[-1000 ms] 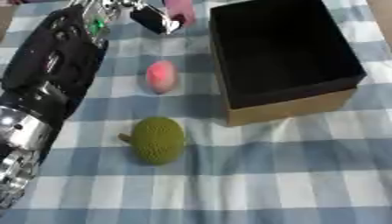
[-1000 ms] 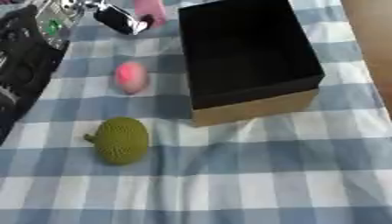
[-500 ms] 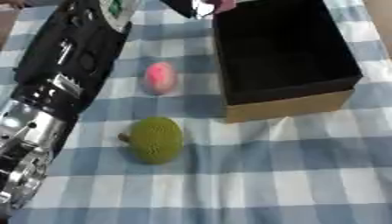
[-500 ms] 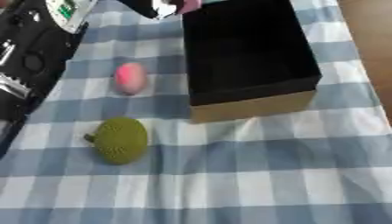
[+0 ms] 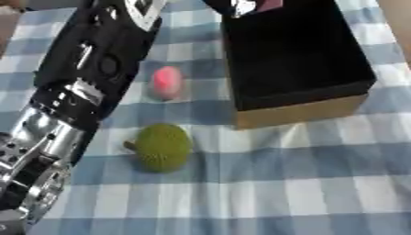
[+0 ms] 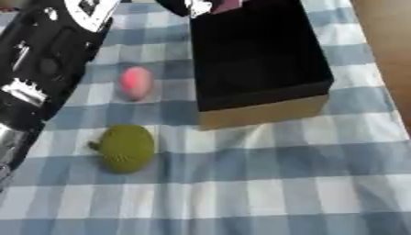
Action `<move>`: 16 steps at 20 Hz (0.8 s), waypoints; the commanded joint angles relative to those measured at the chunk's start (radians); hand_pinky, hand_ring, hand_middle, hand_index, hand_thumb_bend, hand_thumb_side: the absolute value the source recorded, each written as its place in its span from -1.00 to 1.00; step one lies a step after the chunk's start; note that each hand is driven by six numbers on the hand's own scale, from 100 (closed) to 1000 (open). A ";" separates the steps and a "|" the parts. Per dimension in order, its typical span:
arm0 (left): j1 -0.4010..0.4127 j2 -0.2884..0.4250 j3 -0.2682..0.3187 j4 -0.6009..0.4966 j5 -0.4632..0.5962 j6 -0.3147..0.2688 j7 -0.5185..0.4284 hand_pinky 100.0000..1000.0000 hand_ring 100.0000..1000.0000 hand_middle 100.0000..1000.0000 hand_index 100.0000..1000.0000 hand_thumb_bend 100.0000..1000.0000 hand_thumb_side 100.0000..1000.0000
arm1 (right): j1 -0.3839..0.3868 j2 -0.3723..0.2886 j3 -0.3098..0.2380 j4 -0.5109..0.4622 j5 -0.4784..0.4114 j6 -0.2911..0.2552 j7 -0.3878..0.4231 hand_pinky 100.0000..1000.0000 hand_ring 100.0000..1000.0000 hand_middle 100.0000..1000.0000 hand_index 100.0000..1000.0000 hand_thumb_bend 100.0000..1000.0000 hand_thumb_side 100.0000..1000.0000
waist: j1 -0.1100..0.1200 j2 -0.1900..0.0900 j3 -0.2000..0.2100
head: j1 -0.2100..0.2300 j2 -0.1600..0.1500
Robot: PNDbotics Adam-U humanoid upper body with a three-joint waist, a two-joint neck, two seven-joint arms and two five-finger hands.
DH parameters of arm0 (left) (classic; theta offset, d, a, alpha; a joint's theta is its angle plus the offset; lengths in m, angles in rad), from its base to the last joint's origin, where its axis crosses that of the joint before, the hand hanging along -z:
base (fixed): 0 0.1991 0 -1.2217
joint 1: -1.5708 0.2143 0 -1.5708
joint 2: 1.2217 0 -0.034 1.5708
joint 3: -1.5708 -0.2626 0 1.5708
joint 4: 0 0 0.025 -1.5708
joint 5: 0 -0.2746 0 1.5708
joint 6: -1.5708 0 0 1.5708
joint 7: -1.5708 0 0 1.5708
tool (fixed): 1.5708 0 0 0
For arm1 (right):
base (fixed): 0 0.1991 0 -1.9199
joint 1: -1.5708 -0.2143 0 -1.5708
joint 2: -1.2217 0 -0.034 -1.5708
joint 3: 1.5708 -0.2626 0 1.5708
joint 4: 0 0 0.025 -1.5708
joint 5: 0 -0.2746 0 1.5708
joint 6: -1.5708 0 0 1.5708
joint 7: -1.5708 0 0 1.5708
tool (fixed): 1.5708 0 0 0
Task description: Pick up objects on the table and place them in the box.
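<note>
My left arm runs up the left side, and my left hand [image 5: 235, 6] is at the top edge, over the far left corner of the box [image 5: 301, 112]. Its fingers are curled on a small pink thing [image 5: 269, 4], which is half cut off by the picture's edge. The box is cardboard with a black inside, and nothing shows in it. A pink egg-shaped object [image 5: 167, 82] lies on the checked cloth left of the box. A round green knobbly object [image 5: 163, 148] lies nearer to me, in front of the pink one. My right hand does not show.
The blue and white checked cloth [image 5: 281, 188] covers the table. My left forearm [image 5: 88, 73] lies over the cloth just left of the two loose objects. A brown strip of table [image 6: 393, 55] shows at the right edge.
My left hand has carried the small pink thing to the right, from left of the box to over its far left corner. The two objects on the cloth have not moved.
</note>
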 commanded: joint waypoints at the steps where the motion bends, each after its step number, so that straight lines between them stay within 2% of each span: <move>1: -0.026 -0.002 -0.008 0.003 -0.034 -0.017 0.009 0.46 0.17 -0.28 0.42 -1.00 -0.73 | -0.008 -0.031 -0.002 -0.010 -0.014 0.003 -0.001 0.88 1.00 -0.42 0.83 -1.00 -0.18 | 0.007 -0.044 -0.003 | 0.006 0.007; 5: -0.019 -0.011 -0.022 0.049 -0.093 -0.046 0.018 0.50 0.27 -0.13 0.50 -1.00 -0.78 | -0.011 -0.037 -0.001 -0.010 -0.023 0.005 -0.001 0.88 1.00 -0.42 0.83 -1.00 -0.18 | 0.010 -0.047 -0.007 | 0.007 0.007; 6: -0.016 -0.014 -0.024 0.061 -0.109 -0.055 0.018 0.55 0.36 0.02 0.56 -1.00 -0.78 | -0.012 -0.038 -0.001 -0.010 -0.025 0.005 -0.001 0.88 1.00 -0.42 0.83 -1.00 -0.18 | 0.011 -0.048 -0.008 | 0.006 0.008; 8: -0.011 -0.020 -0.027 0.081 -0.142 -0.078 0.018 0.60 0.45 0.17 0.63 -1.00 -0.78 | -0.014 -0.039 0.000 -0.010 -0.028 0.006 0.000 0.88 1.00 -0.42 0.83 -1.00 -0.18 | 0.012 -0.048 -0.010 | 0.005 0.009; 11: -0.002 -0.029 -0.023 0.108 -0.188 -0.112 0.018 0.62 0.49 0.24 0.66 -0.98 -0.77 | -0.015 -0.039 -0.001 -0.010 -0.030 0.008 0.001 0.88 1.00 -0.42 0.83 -1.00 -0.18 | 0.012 -0.048 -0.011 | 0.007 0.010; 12: 0.000 -0.031 -0.021 0.116 -0.201 -0.122 0.019 0.72 0.62 0.48 0.80 -0.84 -0.74 | -0.015 -0.039 -0.001 -0.010 -0.031 0.008 0.001 0.88 1.00 -0.42 0.83 -1.00 -0.18 | 0.012 -0.048 -0.012 | 0.007 0.011; 13: 0.001 -0.032 -0.020 0.123 -0.214 -0.133 0.021 0.73 0.65 0.52 0.81 -0.83 -0.61 | -0.015 -0.039 0.000 -0.010 -0.031 0.009 0.002 0.88 1.00 -0.42 0.83 -1.00 -0.18 | 0.012 -0.048 -0.012 | 0.006 0.012; 14: 0.002 -0.033 -0.017 0.127 -0.224 -0.143 0.027 0.82 0.74 0.63 0.89 -0.78 -0.10 | -0.015 -0.039 0.000 -0.010 -0.031 0.009 0.002 0.88 1.00 -0.42 0.83 -1.00 -0.19 | 0.012 -0.048 -0.012 | 0.007 0.012; 16: 0.004 -0.035 -0.007 0.125 -0.231 -0.157 0.050 0.88 0.80 0.66 0.91 -0.63 0.14 | -0.014 -0.039 0.001 -0.010 -0.031 0.010 0.004 0.88 1.00 -0.42 0.83 -1.00 -0.18 | 0.012 -0.048 -0.012 | 0.007 0.012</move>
